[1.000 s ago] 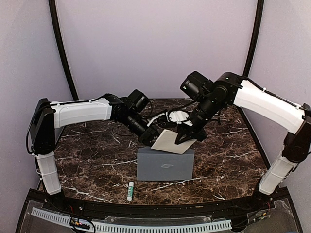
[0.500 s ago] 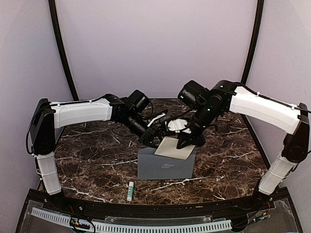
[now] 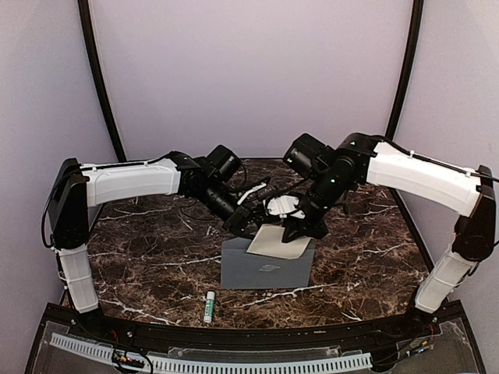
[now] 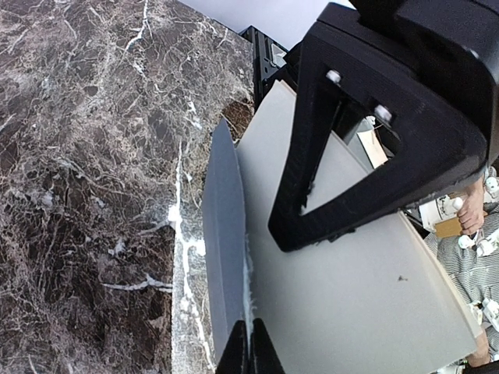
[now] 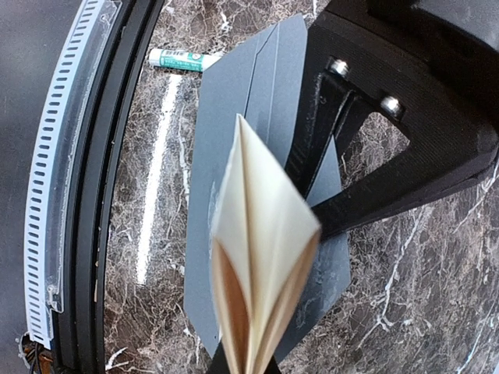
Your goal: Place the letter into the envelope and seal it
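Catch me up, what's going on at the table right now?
The right fingers grip the folded cream letter, tilted down toward the far edge of the grey-blue envelope. The left fingers pinch the envelope's raised flap, holding the opening up. Most of the letter shows outside the envelope, so it is not in and nothing is sealed. A glue stick lies on the table near the front edge, untouched.

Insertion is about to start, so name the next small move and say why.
Probably ease the right tool down toward the near edge, feeding the letter into the envelope. The folded letter hangs tilted over the envelope's far edge, mostly outside it, and the left tool pinches that edge, apparently keeping the mouth open.
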`<action>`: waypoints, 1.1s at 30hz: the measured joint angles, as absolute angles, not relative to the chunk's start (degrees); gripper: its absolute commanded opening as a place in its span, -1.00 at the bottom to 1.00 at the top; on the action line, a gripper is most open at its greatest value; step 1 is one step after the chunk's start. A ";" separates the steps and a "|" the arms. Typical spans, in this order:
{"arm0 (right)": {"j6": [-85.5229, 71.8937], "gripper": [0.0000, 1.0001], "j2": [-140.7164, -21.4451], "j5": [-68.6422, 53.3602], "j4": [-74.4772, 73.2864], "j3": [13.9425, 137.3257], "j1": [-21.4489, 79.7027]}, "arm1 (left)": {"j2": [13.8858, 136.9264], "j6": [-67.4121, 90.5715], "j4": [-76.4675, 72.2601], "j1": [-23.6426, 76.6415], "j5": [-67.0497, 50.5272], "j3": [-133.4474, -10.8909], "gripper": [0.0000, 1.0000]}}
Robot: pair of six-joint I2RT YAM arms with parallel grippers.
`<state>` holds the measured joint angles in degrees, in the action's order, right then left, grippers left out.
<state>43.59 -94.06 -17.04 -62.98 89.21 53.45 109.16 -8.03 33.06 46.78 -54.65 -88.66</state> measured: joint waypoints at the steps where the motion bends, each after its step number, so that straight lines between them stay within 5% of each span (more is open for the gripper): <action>1: 43.44 -1.00 -94.08 -16.84 -62.98 89.21 53.67 | 109.16 -7.86 33.01 46.85 -54.63 -88.64 -1.00; 33: 37.52 -1.00 -97.91 -3.51 -60.99 89.27 57.98 | 109.03 1.61 27.68 47.29 -50.04 -87.13 -1.00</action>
